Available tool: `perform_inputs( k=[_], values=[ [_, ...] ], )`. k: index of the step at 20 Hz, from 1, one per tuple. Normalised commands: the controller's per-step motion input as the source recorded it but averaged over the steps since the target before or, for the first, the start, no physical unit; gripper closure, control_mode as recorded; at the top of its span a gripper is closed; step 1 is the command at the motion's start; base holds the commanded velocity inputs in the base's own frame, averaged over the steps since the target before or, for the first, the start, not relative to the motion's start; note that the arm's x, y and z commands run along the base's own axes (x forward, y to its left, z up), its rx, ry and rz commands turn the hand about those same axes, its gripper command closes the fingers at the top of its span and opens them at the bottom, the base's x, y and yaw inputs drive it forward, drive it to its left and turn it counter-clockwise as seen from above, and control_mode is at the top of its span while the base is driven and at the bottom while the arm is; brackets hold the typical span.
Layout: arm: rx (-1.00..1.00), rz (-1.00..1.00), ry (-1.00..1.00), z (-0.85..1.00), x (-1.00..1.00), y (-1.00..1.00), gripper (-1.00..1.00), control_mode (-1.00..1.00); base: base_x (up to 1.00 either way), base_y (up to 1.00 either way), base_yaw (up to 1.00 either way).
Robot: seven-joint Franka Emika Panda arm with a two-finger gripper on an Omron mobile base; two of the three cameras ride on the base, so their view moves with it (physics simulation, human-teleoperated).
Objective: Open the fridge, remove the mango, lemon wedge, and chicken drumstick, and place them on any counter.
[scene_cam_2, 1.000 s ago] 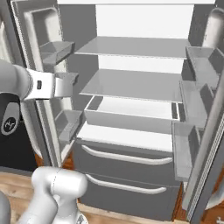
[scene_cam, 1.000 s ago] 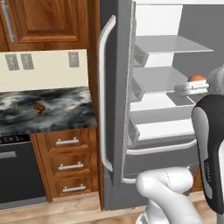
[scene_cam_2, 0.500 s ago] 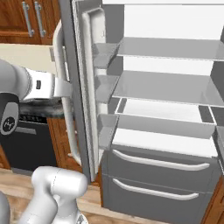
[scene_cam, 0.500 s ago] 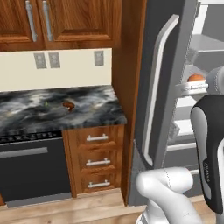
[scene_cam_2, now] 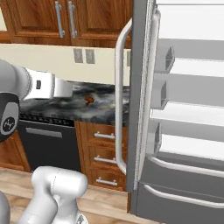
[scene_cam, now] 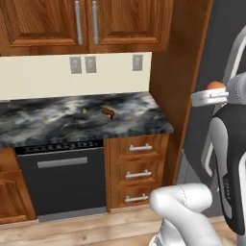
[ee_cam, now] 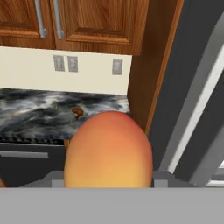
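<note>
Mango [ee_cam: 108,151] is riding in the tool [ee_cam: 109,183], jaws closed around it, fruit up close in the hand view and peeking orange at the arm's end in the left base view. Both base views are sliding off the open fridge [scene_cam_2: 175,131] toward the counter [scene_cam: 57,122]: the base is driving, not the things. Chicken drumstick [scene_cam: 108,113] and lemon wedge [scene_cam: 84,111] are already lying there, so the mango is probably the last of 3.

Ahead of me were wood upper cabinets [scene_cam: 86,24] w/ steel handles, a cream backsplash [scene_cam: 43,79] w/ outlets [scene_cam: 82,64], a black dishwasher [scene_cam: 62,180], a drawer stack [scene_cam: 137,173], and a light wood floor [scene_cam: 72,233].
</note>
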Motion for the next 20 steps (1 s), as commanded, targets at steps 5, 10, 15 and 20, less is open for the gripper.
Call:
perform_inputs(
  k=[5,10,15,20],
  values=[
    [0.0,0.0,0.0,0.0,0.0,0.0,1.0,1.0,0.14,0.53,0.03],
    [0.0,0.0,0.0,0.0,0.0,0.0,1.0,1.0,0.26,0.44,0.02],
    [0.0,0.0,0.0,0.0,0.0,0.0,1.0,1.0,0.36,0.42,0.05],
    [0.0,0.0,0.0,0.0,0.0,0.0,1.0,1.0,0.6,0.33,0.05]
  ],
)
